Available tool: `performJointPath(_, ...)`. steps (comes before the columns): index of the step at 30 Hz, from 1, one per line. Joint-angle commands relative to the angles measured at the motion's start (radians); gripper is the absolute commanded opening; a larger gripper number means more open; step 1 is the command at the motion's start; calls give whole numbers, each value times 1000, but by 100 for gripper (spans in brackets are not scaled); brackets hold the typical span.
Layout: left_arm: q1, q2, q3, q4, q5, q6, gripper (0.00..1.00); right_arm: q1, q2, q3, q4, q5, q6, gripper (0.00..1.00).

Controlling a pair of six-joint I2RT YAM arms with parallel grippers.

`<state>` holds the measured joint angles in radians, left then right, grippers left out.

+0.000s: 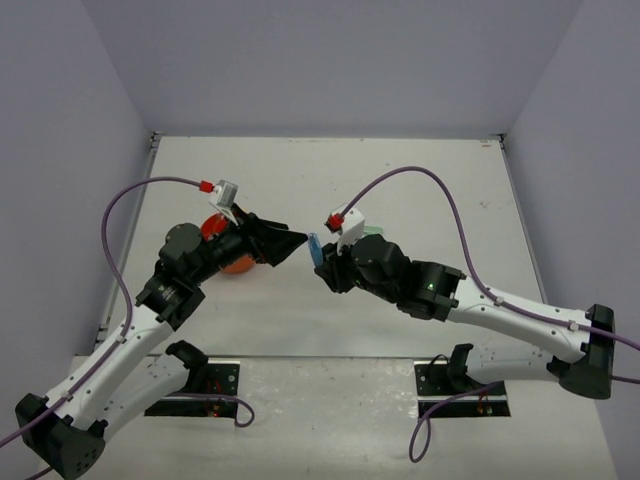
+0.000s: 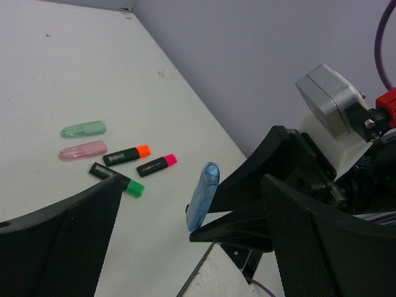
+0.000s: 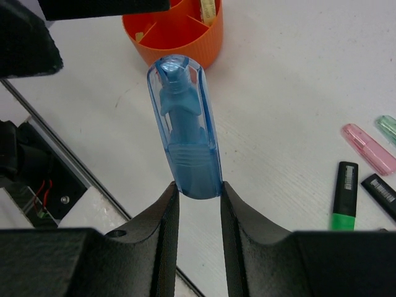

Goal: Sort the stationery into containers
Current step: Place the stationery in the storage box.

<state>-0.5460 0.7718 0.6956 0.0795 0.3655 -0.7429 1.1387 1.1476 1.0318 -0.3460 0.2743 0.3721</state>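
Observation:
My right gripper is shut on the lower end of a clear blue bar and holds it upright above the table. In the top view the blue bar hangs between the two arms. My left gripper is open and empty, its fingertips close to the bar but apart from it. The round orange tub with dividers stands beyond the bar, with a yellowish piece in one compartment. In the top view the tub is mostly hidden under the left arm.
On the table lie a green bar, a pink bar, and orange-ended, pink-ended and green-ended black highlighters. The table's near edge and the arm mounts lie well away from the held bar.

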Motion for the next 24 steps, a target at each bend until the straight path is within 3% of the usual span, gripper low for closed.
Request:
performJointPath(1,-7,5,-11,136,70,-26,88,19,16,82,-2,39,-13,0)
performJointPath(10,-22,34,-34,180,106,-28,56,33,53,159,-18,25,-16,0)
performJointPath(16,-31,46,-18,190,133,-13,17,36,61,175,-8,15,-18,0)
performJointPath(19,-31,43,-9,137,65,16,1,38,53,163,-4,4,-18,0)
performJointPath(20,-30,42,-4,121,46,32,0,38,44,150,5,0,-20,0)
performJointPath(21,-30,42,4,96,1,51,0,37,32,133,14,-6,-20,7)
performJointPath(22,-31,43,13,59,-79,71,0,36,18,113,24,-12,-18,23)
performJointPath(23,-31,47,31,-4,-178,84,0,36,2,93,24,7,-10,70)
performJointPath(24,-31,55,52,-101,-289,94,0,37,-16,74,22,32,4,93)
